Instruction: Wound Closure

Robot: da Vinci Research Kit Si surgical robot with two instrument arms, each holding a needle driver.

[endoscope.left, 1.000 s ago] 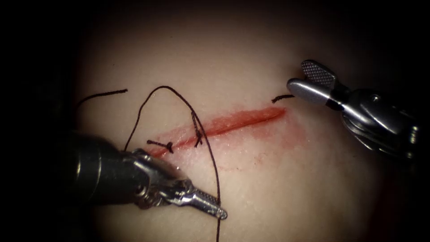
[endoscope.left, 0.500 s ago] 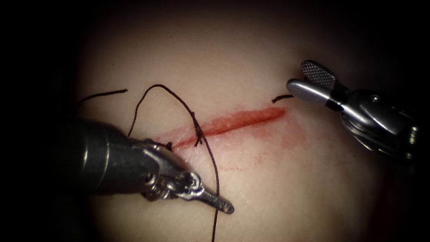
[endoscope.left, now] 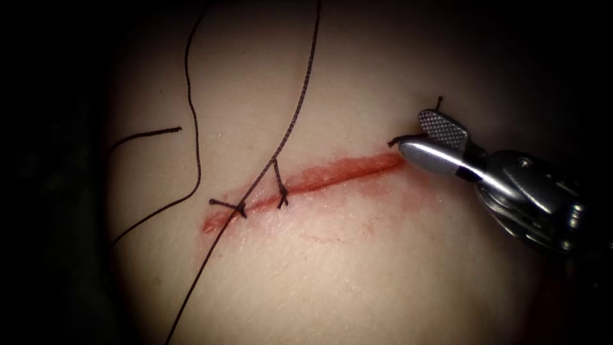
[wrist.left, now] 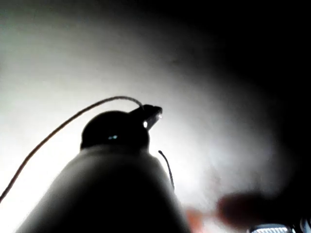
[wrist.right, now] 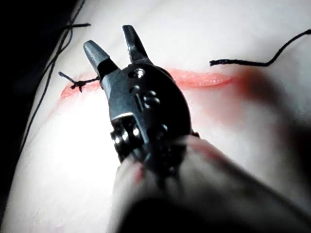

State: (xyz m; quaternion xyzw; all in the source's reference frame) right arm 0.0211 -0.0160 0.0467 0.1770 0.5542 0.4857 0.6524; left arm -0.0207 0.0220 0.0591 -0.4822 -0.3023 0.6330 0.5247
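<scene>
Clearly the tissue (endoscope.left: 357,268) is pale and smooth, and it lies in a round pool of light with darkness all around it. The cut (endoscope.left: 338,171) goes across it as a thin red line, lower at its left end and higher at its right end. Red fluid (endoscope.left: 408,191) stains the tissue along the cut and a little below its right part.

Two stitches cross the left half of the cut. The first one is a knot (endoscope.left: 239,208) with short dark ends, near the left end of the cut. The second stitch (endoscope.left: 280,191) stands just to the right of it. A long thread (endoscope.left: 300,102) comes down from the top edge, passes the knot and continues to the bottom edge. Another strand (endoscope.left: 193,128) hangs in a curve on the left side of the cut. A short loose piece of thread (endoscope.left: 148,134) lies further left, apart from the cut.

The right end effector (endoscope.left: 414,132) is just at the right end of the cut. Its jaws are moderately open and hold nothing between them. A small thread end (endoscope.left: 397,140) lies right beside the tip of the lower jaw.

The left end effector (wrist.left: 151,114) shows as a dark shape in the left wrist view. It looks closed on the thread, which arches out from its tip.
</scene>
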